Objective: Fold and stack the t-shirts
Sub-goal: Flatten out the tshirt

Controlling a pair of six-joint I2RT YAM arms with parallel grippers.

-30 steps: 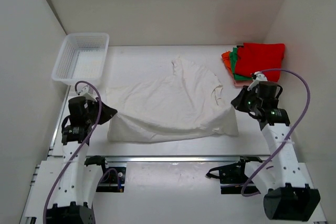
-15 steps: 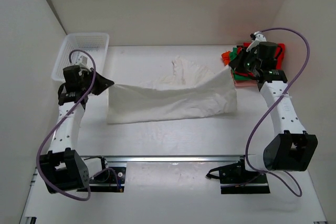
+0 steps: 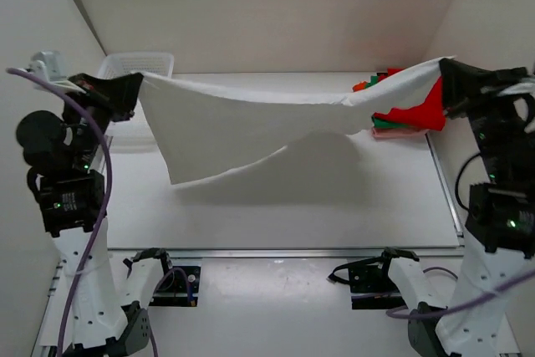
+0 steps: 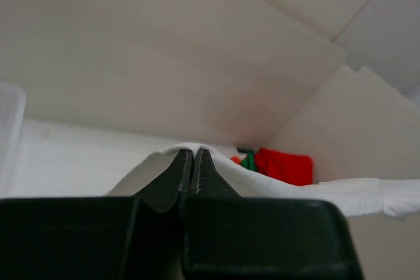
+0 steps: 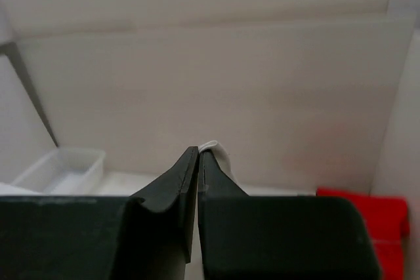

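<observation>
The large white t-shirt (image 3: 242, 123) hangs stretched in the air above the table, held at two corners. My left gripper (image 3: 134, 88) is shut on its left corner, high near the basket; the cloth shows at the fingertips in the left wrist view (image 4: 193, 150). My right gripper (image 3: 445, 81) is shut on its right corner, high at the far right; a white tip of cloth shows in the right wrist view (image 5: 199, 151). The folded red t-shirt (image 3: 418, 110) lies on the green (image 3: 386, 123) and orange (image 3: 361, 86) ones at the far right, partly hidden by the white shirt.
A white mesh basket (image 3: 138, 60) stands at the far left, partly behind my left gripper and the shirt. White walls close in on the left, back and right. A metal rail (image 3: 276, 250) runs along the table's near edge.
Both arms have risen and spread apart, lifting the white t-shirt off the table. It went from lying spread out to hanging stretched in the air.
</observation>
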